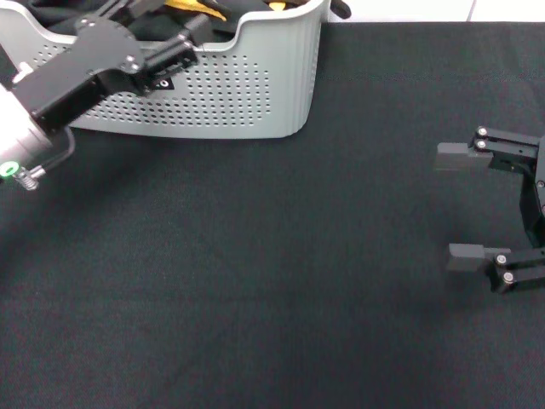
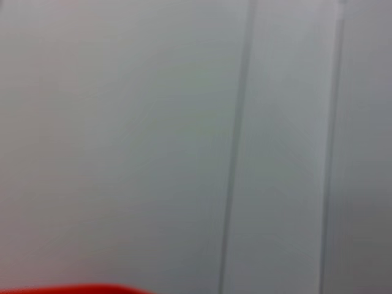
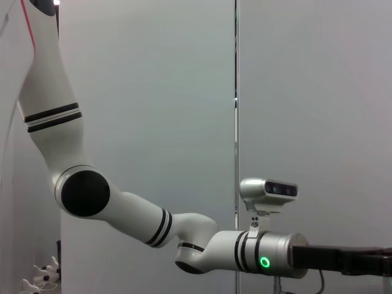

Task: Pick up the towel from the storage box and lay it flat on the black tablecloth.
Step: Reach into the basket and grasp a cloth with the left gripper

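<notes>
The light grey storage box (image 1: 247,94) stands at the far left of the black tablecloth (image 1: 281,273). Bits of the yellow-orange towel (image 1: 197,7) show over its rim, among black fabric. My left gripper (image 1: 197,32) is held level in the air, high above the box. It is open and holds no cloth. My right gripper (image 1: 460,206) is open and empty, high over the tablecloth at the right edge, far from the box. The left wrist view shows neither the towel nor the box.
The left arm (image 3: 153,223) stretches across the right wrist view before a grey wall. The left wrist view shows only a grey wall (image 2: 184,135) and a red strip (image 2: 67,289). The box's black label (image 1: 163,83) is mostly hidden behind the left arm.
</notes>
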### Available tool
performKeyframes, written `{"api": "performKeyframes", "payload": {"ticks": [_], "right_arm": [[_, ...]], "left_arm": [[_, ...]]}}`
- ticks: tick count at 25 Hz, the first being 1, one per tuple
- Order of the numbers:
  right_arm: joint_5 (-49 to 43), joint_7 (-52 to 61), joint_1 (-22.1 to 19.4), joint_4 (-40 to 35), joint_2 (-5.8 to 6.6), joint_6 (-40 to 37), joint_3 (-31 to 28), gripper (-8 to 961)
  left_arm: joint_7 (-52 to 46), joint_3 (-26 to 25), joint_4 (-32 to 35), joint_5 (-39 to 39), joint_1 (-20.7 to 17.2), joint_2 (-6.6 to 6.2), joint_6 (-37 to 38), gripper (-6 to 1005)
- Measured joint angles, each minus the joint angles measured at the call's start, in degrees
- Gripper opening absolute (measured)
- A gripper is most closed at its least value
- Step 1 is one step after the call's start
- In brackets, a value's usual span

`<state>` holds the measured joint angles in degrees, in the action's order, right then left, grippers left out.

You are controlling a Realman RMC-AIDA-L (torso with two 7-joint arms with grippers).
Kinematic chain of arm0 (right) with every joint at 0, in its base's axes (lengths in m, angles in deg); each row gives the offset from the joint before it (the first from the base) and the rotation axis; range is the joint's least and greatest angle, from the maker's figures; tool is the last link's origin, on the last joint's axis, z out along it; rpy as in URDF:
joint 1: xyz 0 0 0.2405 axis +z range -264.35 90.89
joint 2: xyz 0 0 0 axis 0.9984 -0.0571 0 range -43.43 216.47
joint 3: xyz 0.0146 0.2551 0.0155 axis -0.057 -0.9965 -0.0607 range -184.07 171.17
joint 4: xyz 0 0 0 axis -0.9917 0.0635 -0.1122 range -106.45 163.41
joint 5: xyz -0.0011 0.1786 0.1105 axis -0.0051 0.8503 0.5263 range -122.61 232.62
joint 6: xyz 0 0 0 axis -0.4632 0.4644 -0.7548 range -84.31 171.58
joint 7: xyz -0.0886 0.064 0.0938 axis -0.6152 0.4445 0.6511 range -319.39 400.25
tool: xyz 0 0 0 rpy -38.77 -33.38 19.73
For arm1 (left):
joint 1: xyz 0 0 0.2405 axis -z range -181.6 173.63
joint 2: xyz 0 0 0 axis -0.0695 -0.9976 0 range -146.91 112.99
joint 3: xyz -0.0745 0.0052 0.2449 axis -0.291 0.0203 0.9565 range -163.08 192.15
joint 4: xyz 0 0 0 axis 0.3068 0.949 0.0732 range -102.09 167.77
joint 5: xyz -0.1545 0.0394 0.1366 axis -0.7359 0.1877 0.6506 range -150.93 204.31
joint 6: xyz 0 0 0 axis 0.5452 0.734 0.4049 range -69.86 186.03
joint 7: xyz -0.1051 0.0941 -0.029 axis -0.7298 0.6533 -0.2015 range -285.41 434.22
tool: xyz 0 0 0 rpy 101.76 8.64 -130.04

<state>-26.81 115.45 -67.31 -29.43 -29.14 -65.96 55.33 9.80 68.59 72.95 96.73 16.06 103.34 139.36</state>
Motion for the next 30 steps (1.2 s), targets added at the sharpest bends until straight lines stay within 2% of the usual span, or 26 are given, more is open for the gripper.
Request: {"api": "performKeyframes", "payload": {"ticks": [4, 8, 11, 18, 22, 26, 30], "right_arm": [[-0.1, -0.1, 0.0, 0.1, -0.01, 0.0, 0.0, 852], [-0.2, -0.1, 0.0, 0.2, -0.08, 0.0, 0.0, 852], [-0.2, -0.1, 0.0, 0.2, -0.09, 0.0, 0.0, 853], [-0.3, -0.4, 0.0, 0.3, -0.09, 0.0, 0.2, 853], [-0.3, -0.5, 0.0, 0.4, -0.09, 0.0, 0.1, 852], [-0.3, -0.5, 0.3, 0.8, 0.04, 0.0, 0.0, 852], [-0.5, -0.6, 0.5, 1.3, 0.08, 0.0, 0.0, 852]], "left_arm": [[5.6, 3.6, 0.4, -2.8, -0.4, -0.08, 1.1, 885], [14.0, 4.8, -0.6, -3.9, -0.6, 0.11, 1.3, 885], [15.9, 6.1, -1.0, -6.0, -0.6, 0.08, 1.1, 885], [0.6, 6.3, -1.0, -12.0, -0.7, -0.10, 0.1, 884], [-8.4, 6.2, -0.2, -14.8, -2.1, -0.16, -5.2, 884], [-18.4, 6.2, 5.2, -10.5, -3.2, -0.91, -10.3, 884], [-22.7, 6.1, 11.6, -5.2, -3.4, -0.95, -10.7, 779]]}}
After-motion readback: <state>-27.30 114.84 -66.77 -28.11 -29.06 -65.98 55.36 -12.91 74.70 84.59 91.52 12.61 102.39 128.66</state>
